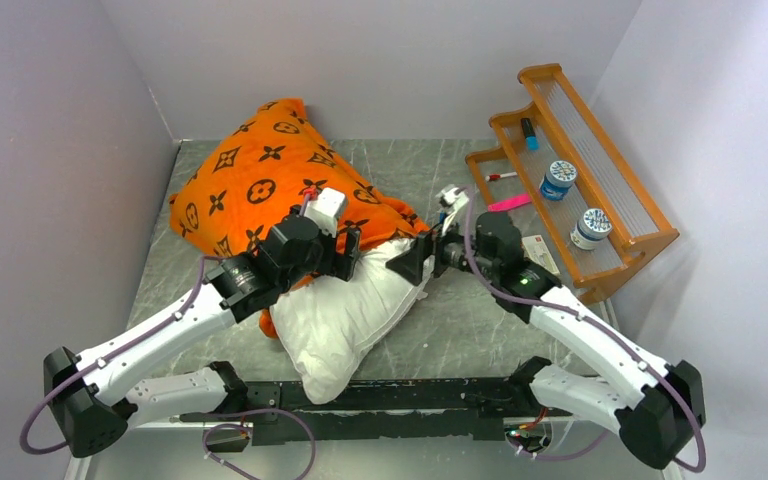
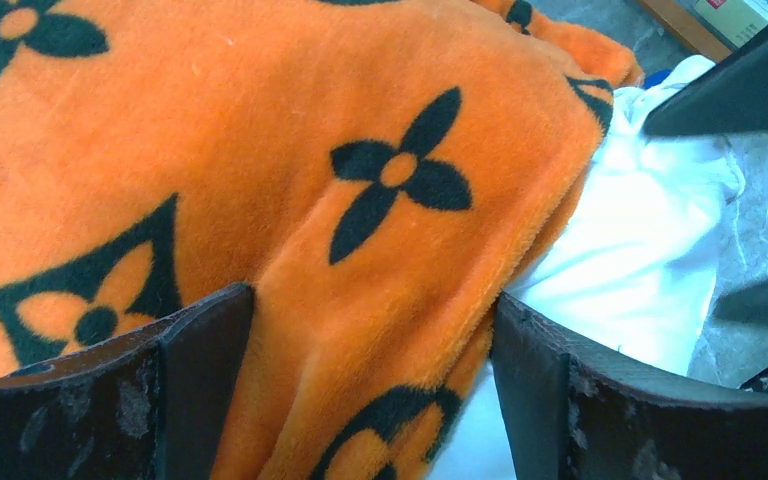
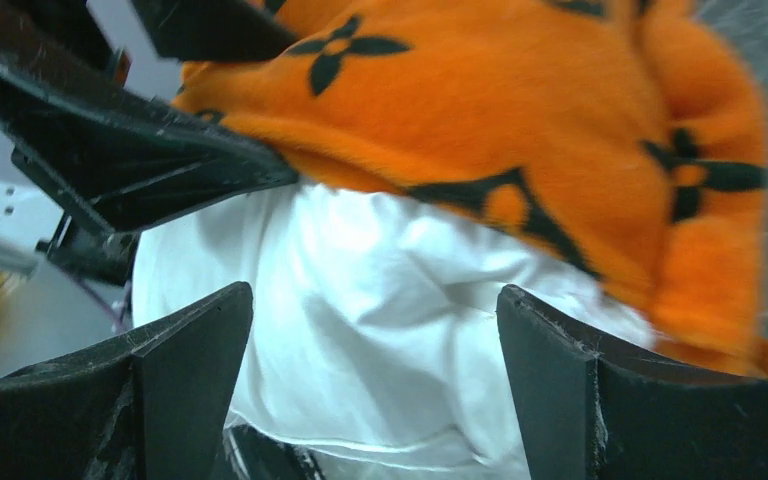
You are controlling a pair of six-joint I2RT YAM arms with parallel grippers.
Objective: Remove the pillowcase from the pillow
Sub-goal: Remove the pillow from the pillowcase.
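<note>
Top external: Large plump white stuffed pillow (image 1: 345,320), smooth creased cloth, seamed edges, lying on a grey marbled table top (image 1: 480,335). Bright orange fleecy pillowcase (image 1: 260,170), printed with dark brown flowers, stars and circles, pulled over the pillow's far half only, bunched into soft folds. Near half of the pillow bare, bulging out of the opening. Stepped orange-brown wooden rack (image 1: 610,155) well off to the pillow's right.

Wrist views: Same textures up close. Deep fuzzy pile on the orange fabric, hem rolled thick, lying directly on the pillow's slick white cloth.

Top external: Left gripper (image 1: 352,255)?

Wrist views: Sitting at the hem on the pillow's left side. Black fingers (image 2: 205,350), matte and scuffed with pale marks, spread wide apart. Ridge of orange fleece between them, not pinched. Touching the pads or not: cannot tell.

Top external: Right gripper (image 1: 410,262)?

Wrist views: At the pillow's right side, just beside the hem, pointed at the bare white cloth. Wedge-shaped black fingers (image 3: 195,340), scratched along the edges, likewise standing wide open. White pillow cloth filling the gap beyond them, orange hem above it, nothing gripped. Slightly blurred, so contact with the cloth: cannot tell.
</note>
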